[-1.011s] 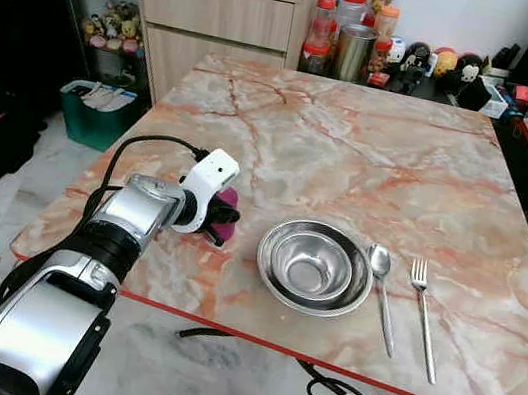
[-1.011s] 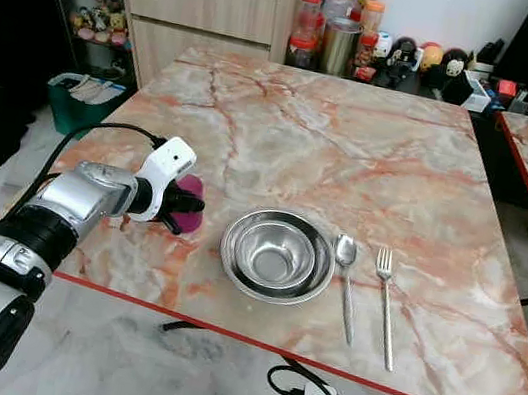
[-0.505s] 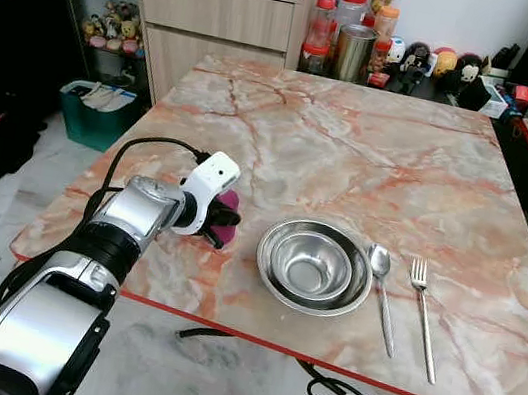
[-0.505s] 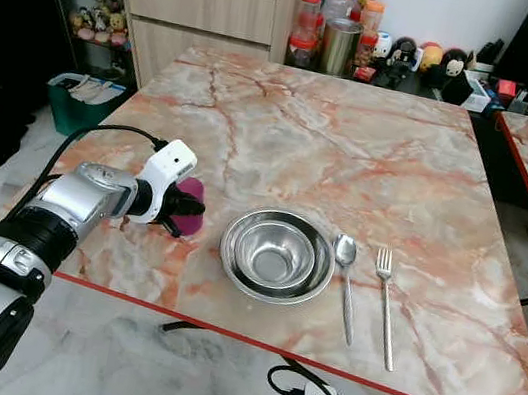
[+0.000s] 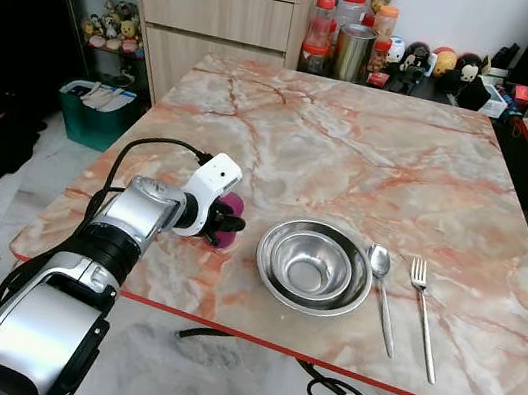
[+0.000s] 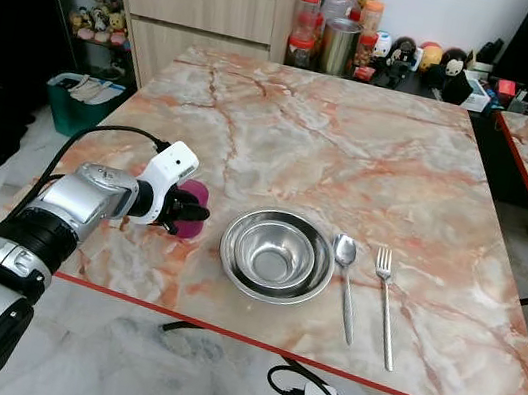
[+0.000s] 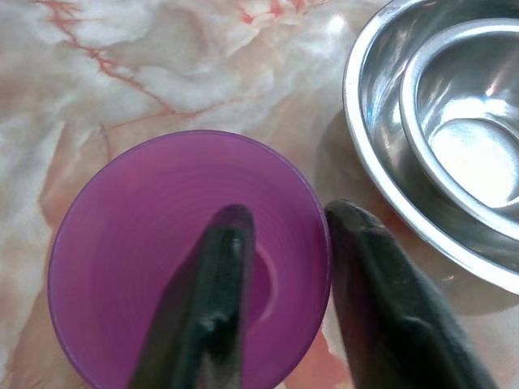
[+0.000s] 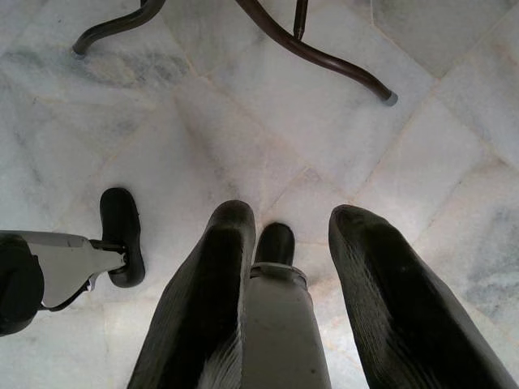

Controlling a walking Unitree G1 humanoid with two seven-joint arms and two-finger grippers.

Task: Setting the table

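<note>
Jaws of the left gripper (image 7: 280,275) stand a little apart over the rim of the purple cup (image 7: 154,243): one black finger is inside the cup and the other is outside, against its wall on the side of the bowls. I judge that they pinch this wall, but whether they press it firmly I cannot tell. The cup stands upright on the marble desk (image 5: 371,165), near its front edge, just beside the steel bowls and not touching them.

The cup looks like thin plastic, so I think it is light and a bit flexible. A grip on one wall only can let it tip or turn when lifted, and the smooth plastic may slide between the fingers. A deeper hold on the wall seems safer to me than the very edge of the rim.

The right gripper (image 8: 280,243) hangs idle in front of the desk, its fingers apart over the white floor (image 8: 243,121), holding nothing.

To the right of the cup two steel bowls (image 5: 315,265) sit one inside the other. Then lie a spoon (image 5: 381,288) and a fork (image 5: 423,313), side by side. At the far end, beyond the desk, jars and a metal tin (image 5: 353,50) stand beside a wooden cabinet (image 5: 223,18).
</note>
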